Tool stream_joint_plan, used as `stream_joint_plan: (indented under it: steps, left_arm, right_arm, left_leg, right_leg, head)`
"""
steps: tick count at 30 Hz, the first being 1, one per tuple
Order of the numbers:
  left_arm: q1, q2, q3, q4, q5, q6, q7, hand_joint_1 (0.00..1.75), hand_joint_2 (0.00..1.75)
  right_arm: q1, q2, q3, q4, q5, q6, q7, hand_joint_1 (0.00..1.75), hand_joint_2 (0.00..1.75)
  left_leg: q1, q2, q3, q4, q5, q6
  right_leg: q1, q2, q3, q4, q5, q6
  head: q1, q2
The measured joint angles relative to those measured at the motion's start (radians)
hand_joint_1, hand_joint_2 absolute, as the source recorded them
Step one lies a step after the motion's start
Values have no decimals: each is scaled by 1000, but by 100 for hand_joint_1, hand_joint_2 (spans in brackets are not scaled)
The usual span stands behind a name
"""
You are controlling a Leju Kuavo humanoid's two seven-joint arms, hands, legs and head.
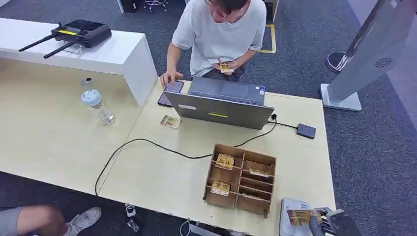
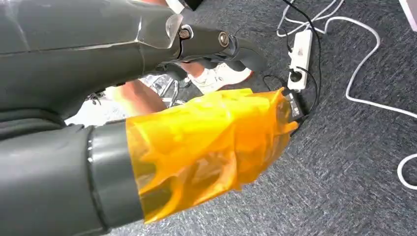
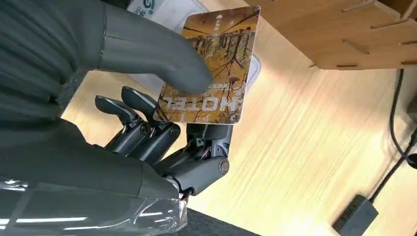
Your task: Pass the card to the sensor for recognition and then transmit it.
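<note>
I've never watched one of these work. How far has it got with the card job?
Early on. Done: the right hand has a hotel card pinched under its thumb, near the wooden organizer. Left: presenting it to the sensor, the white-grey pad on the table under the card, then handing it on.

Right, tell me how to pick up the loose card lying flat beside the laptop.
The card lies flat on the table, so probably come straight down from above and pinch across its two long edges. The laptop stands close behind it, so keep to the near side.
</note>
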Motion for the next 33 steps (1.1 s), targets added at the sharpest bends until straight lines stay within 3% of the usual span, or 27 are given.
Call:
stream_joint_plan:
  steps: [22, 33]
  left_arm:
    - [-1, 0, -1, 0, -25, -4, 8, 0, 0]
    - [0, 0, -2, 0, -28, -6, 10, 0, 0]
  right_arm:
    - [-56, -17, 54, 62, 67, -11, 86, 175, 175]
    - [-76, -17, 63, 97, 79, -20, 88, 175, 175]
  left_leg:
    - [0, 0, 0, 0, 0, 0]
    - [0, 0, 0, 0, 0, 0]
  right_leg:
    - [0, 0, 0, 0, 0, 0]
    - [0, 0, 0, 0, 0, 0]
  head:
    - [0, 0]
    - [0, 0]
